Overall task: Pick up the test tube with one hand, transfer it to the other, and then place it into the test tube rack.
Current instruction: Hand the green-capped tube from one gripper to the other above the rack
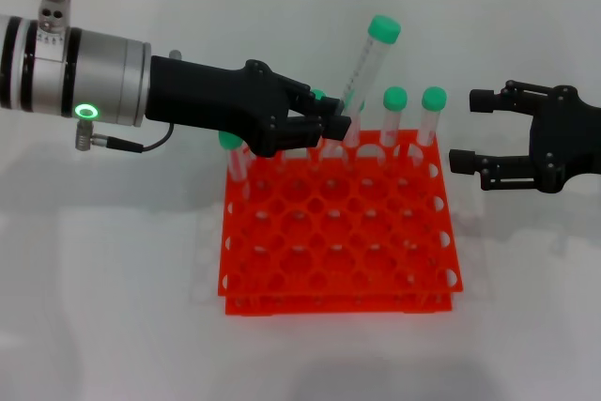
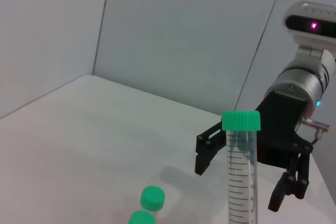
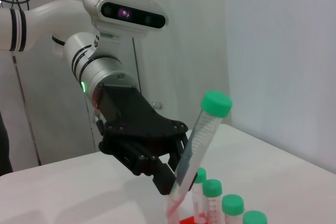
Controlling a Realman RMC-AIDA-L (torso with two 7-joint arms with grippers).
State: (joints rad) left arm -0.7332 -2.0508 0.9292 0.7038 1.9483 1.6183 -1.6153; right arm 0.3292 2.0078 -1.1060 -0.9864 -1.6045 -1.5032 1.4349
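My left gripper (image 1: pixel 336 125) is clamped on the lower part of the test tube (image 1: pixel 366 68), which leans away from my fingers with its green cap up, above the back row of the orange rack (image 1: pixel 340 241). From the head camera I see the tube's foot showing below my black fingers, and other green-capped tubes (image 1: pixel 413 115) standing in the rack's back holes just beyond my fingertips. My left wrist camera shows none of my own fingers, only the tube's cap and printed scale close up, two green caps below it, and my right gripper (image 2: pixel 247 179) past it. That right gripper (image 1: pixel 474 133) hangs off to the side of the rack, fingers apart, holding nothing, well clear of the tube. Its wrist camera shows my left fingers (image 3: pixel 167 174) pinching the tube near its bottom end.
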